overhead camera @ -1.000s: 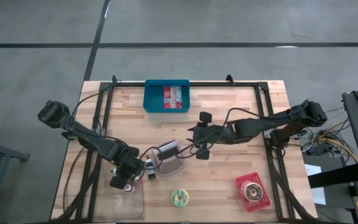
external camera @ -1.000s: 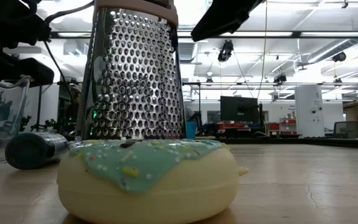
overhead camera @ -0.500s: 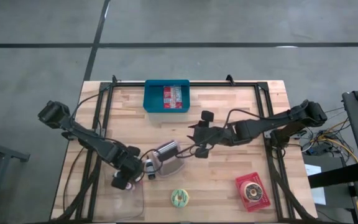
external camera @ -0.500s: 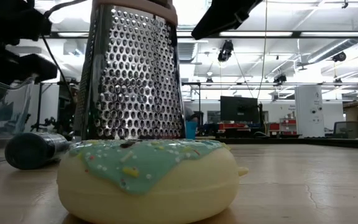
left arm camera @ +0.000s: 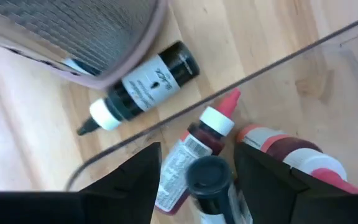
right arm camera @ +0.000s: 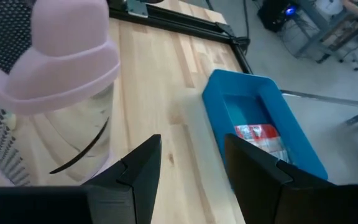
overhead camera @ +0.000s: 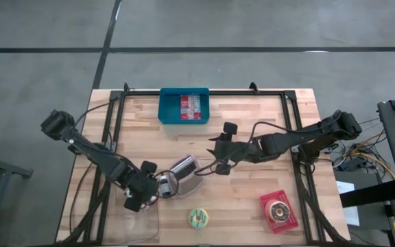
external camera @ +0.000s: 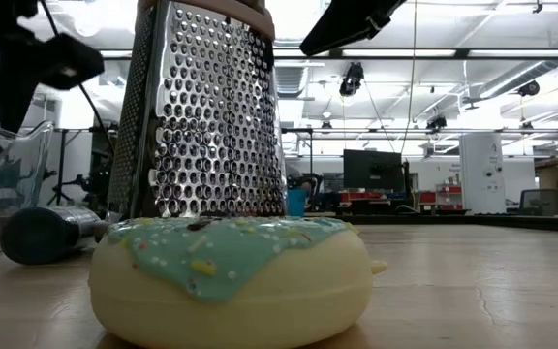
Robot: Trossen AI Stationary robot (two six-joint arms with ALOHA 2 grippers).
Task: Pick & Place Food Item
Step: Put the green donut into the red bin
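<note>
My left jaws (left arm camera: 194,180) hang spread and empty above the clear bin (overhead camera: 142,218), over the small bottles (left arm camera: 194,146) lying in it. My right jaws (right arm camera: 188,165) stand parted, holding nothing, near the grater (overhead camera: 182,168) at mid counter (overhead camera: 252,123). The frosted donut (overhead camera: 199,218) sits untouched near the front edge, just beside the bin. To do this well, I judge I should clear the bin wall first, then descend squarely over the black bottle beside the grater.

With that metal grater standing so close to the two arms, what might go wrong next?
The left hand hangs open over bottles in the clear container; lifting away, it might clip the grater. That grater stands upright, with the black bottle beside it.
</note>
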